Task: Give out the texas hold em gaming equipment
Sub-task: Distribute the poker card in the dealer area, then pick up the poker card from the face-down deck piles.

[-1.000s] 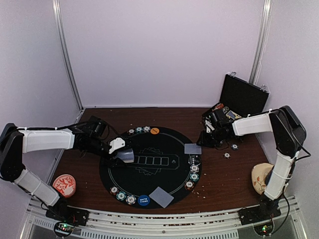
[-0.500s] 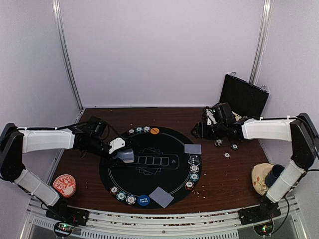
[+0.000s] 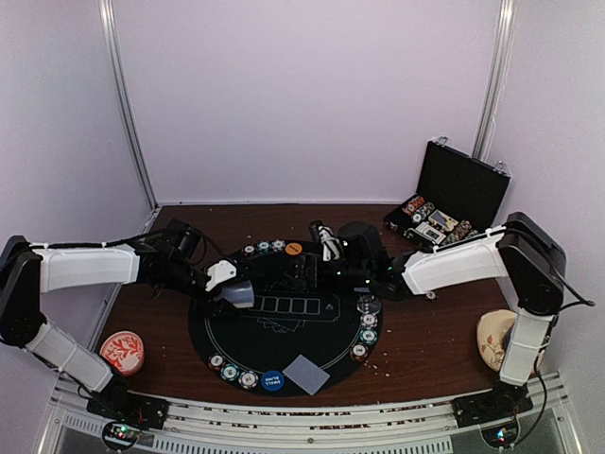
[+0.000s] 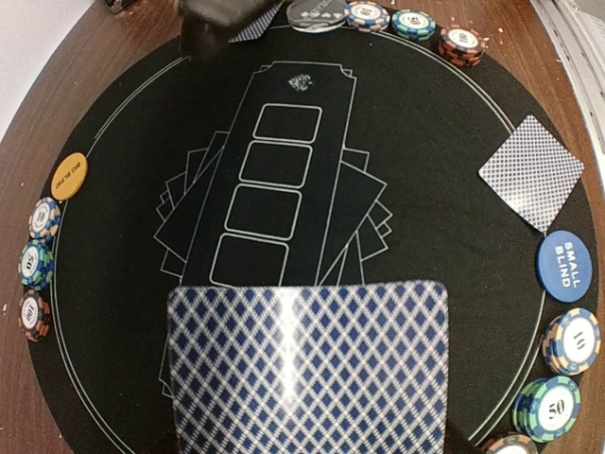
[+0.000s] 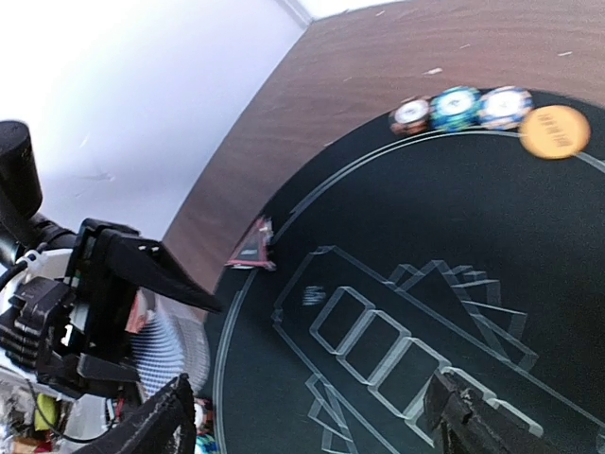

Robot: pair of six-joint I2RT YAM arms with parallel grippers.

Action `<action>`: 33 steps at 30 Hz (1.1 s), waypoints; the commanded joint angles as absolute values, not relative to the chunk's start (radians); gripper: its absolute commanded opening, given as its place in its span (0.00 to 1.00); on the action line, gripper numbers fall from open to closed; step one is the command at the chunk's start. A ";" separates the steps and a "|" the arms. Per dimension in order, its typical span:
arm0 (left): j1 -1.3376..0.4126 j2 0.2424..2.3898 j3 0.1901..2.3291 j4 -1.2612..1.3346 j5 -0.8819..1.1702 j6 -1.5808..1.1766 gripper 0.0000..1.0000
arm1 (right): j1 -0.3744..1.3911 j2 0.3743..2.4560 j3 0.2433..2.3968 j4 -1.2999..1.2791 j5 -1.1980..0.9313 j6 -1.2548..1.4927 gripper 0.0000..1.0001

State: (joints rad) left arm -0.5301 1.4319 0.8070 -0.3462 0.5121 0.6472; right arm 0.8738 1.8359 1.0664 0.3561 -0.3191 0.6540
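At the mat's near rim a loose card lies face down, one corner toward the table edge, beside the blue disc and chips. Farther in, the left pincer, arm stretched low from the left, grips a deck of cards back-up over the mat's left side, free edge toward the centre boxes. Its near part is cut off in the wrist view, so its long axis cannot be told. The right pincer, arm reaching left across the mat's far half and covering part of its right rim, stands wide open and empty.
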 commanded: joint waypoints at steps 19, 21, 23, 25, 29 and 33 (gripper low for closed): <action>-0.534 1.408 0.802 -0.330 0.537 0.653 0.11 | 0.982 2.137 1.380 0.398 -0.410 0.703 0.78; -0.533 1.410 0.802 -0.330 0.537 0.655 0.12 | 0.984 2.136 1.377 0.405 -0.426 0.696 0.78; -0.533 1.411 0.802 -0.331 0.537 0.655 0.11 | 0.984 2.133 1.373 0.407 -0.430 0.689 0.78; -0.533 1.414 0.803 -0.330 0.537 0.654 0.11 | 0.985 2.131 1.370 0.414 -0.451 0.691 0.79; -0.532 1.416 0.804 -0.330 0.536 0.655 0.12 | 0.987 2.120 1.354 0.437 -0.475 0.696 0.80; -0.533 1.416 0.804 -0.331 0.538 0.655 0.11 | 0.990 2.142 1.387 0.370 -0.449 0.681 0.79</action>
